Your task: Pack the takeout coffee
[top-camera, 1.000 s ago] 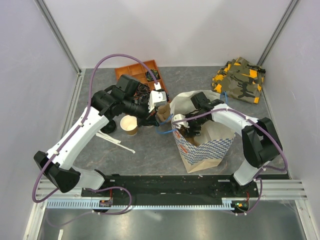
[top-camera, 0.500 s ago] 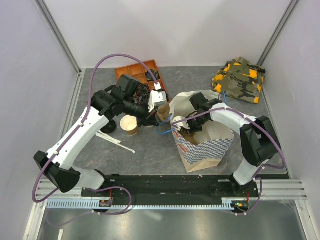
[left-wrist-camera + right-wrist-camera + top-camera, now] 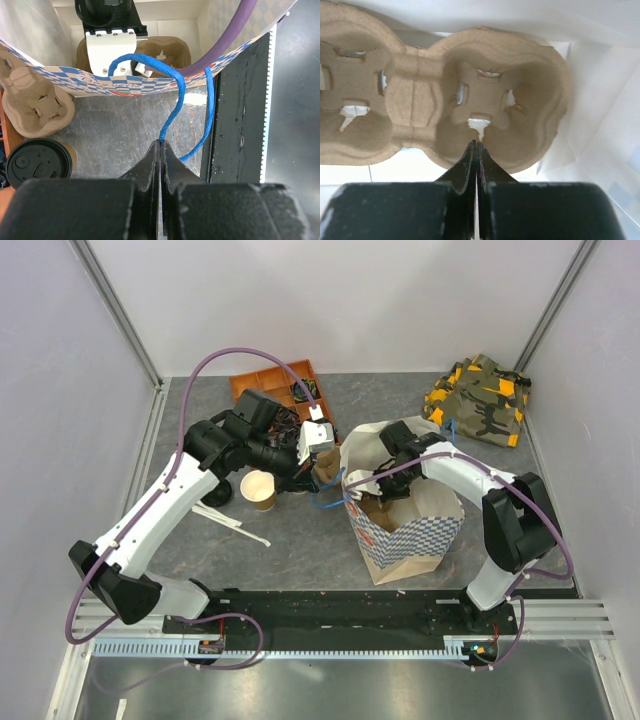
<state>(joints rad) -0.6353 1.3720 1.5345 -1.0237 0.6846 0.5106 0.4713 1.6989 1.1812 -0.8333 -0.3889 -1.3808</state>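
Coffee (image 3: 35, 163): lidded, lower left of the left wrist view, on the table (image 3: 115, 127), just below a spare carrier (image 3: 30, 105).
Left gripper (image 3: 161, 143): clamped on blue handle (image 3: 176, 95) of the bag (image 3: 410, 532).
Right gripper (image 3: 475, 145): fully closed inside the bag, tips over the carrier (image 3: 495, 100).

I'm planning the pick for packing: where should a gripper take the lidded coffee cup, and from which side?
The takeout coffee stands upright, its wide round lid filling the top. Probably grip the brown paper wall below the lid, coming in level from the side away from the pulp carrier.
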